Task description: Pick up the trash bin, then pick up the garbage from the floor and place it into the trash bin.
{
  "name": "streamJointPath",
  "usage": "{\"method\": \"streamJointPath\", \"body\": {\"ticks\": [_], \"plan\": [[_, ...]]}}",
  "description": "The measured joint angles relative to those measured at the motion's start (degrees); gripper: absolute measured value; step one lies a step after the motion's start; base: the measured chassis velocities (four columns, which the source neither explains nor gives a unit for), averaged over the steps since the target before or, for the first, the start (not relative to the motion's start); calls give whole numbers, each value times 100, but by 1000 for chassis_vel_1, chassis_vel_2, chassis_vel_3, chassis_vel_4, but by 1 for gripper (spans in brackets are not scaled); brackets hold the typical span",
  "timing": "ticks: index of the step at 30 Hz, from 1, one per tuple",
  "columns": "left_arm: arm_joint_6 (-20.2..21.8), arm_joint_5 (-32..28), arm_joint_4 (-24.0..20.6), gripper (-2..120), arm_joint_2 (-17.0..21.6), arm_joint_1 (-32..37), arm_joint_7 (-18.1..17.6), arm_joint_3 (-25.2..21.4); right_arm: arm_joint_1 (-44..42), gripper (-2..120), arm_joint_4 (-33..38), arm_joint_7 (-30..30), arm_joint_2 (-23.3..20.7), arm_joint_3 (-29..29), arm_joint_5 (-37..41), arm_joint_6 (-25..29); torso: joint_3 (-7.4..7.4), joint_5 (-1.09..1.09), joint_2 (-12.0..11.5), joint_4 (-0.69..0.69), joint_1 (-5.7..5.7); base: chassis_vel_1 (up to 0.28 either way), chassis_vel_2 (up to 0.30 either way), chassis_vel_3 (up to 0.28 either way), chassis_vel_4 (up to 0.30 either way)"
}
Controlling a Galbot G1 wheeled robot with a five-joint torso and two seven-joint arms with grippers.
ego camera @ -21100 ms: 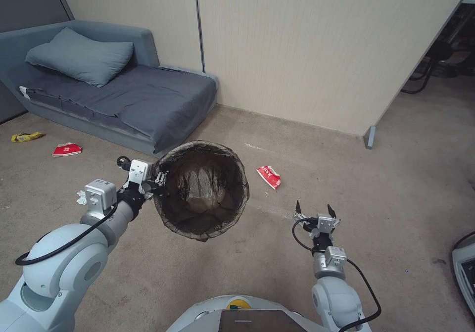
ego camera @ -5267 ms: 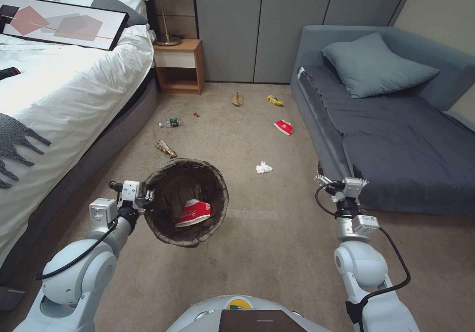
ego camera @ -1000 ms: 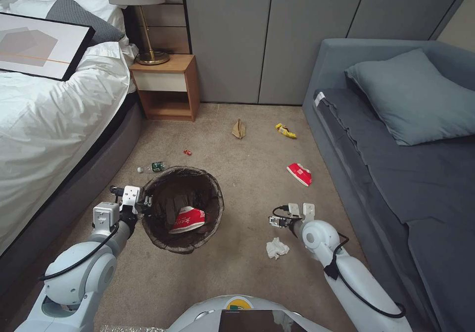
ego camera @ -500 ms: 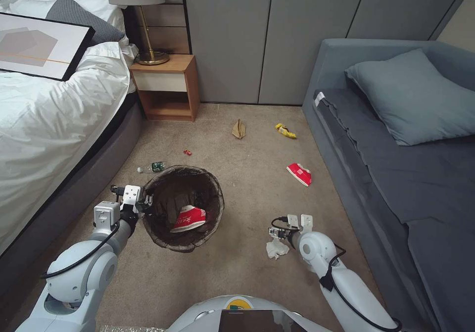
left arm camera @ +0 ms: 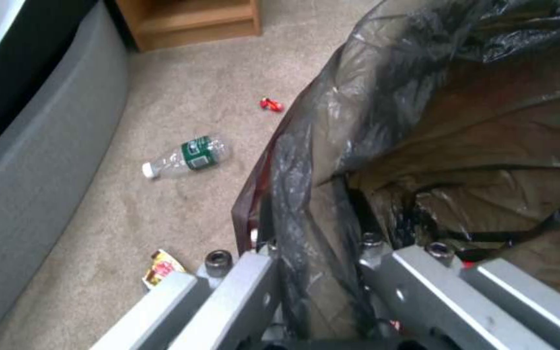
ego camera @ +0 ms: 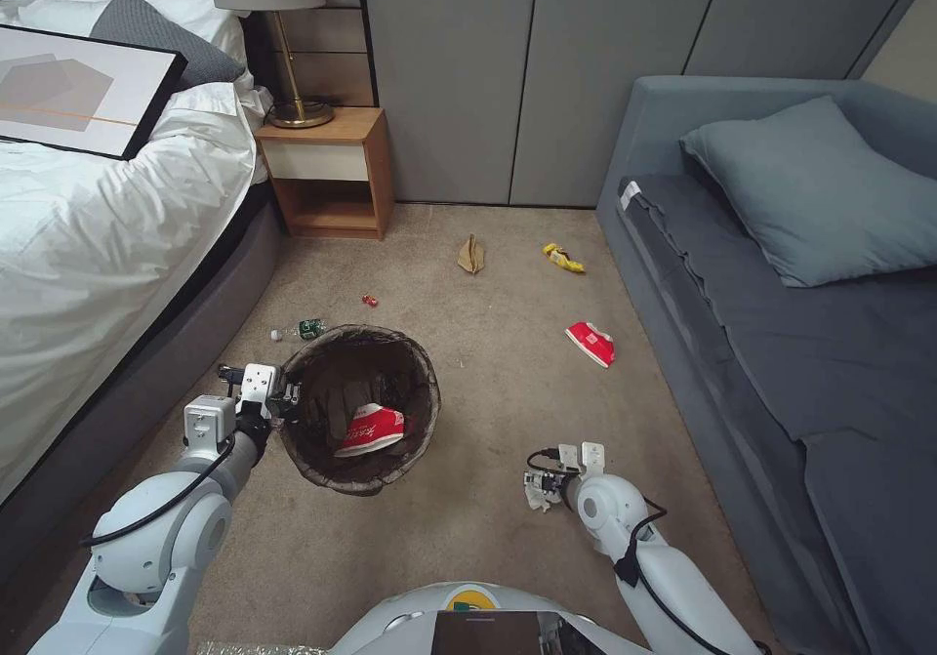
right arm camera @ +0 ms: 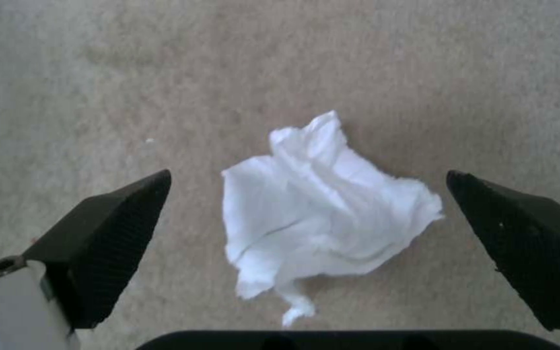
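Observation:
The trash bin (ego camera: 426, 411), lined with a dark bag, hangs off the floor (ego camera: 498, 382) with my left gripper (ego camera: 284, 402) shut on its rim (left arm camera: 306, 204). A red-and-white wrapper (ego camera: 371, 429) lies inside it. My right gripper (ego camera: 543, 486) is low over a crumpled white tissue (ego camera: 536, 499), open. In the right wrist view the tissue (right arm camera: 319, 218) lies on the carpet between the spread fingertips (right arm camera: 118, 228). More garbage lies farther off: a red wrapper (ego camera: 590, 344), a yellow packet (ego camera: 563, 259), a brown paper bag (ego camera: 471, 254) and a green-labelled bottle (left arm camera: 186, 156).
A bed (ego camera: 107, 235) runs along the left and a grey sofa (ego camera: 781, 323) along the right. A wooden nightstand (ego camera: 332, 172) stands against the back wall. A small red scrap (ego camera: 370, 300) and a snack wrapper (left arm camera: 160, 266) lie near the bin.
My right arm has come down and back toward me, so the open gripper now sits over the tissue. The left arm and bin have also come down and shifted a little.

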Motion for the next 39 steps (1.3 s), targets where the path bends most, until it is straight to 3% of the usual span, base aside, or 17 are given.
{"method": "streamJointPath", "body": {"ticks": [33, 39], "plan": [[-34, -11, 31, 0, 20, -31, 27, -29, 205, 100, -845, -366, 208, 22, -530, 323, -1, -4, 1, -1, 0, 0, 0, 0, 0], [-37, -15, 31, 0, 25, -32, 31, -29, 184, 96, -895, -389, 232, 10, -608, 323, -1, -5, 1, -3, 0, 0, 0, 0, 0]]}}
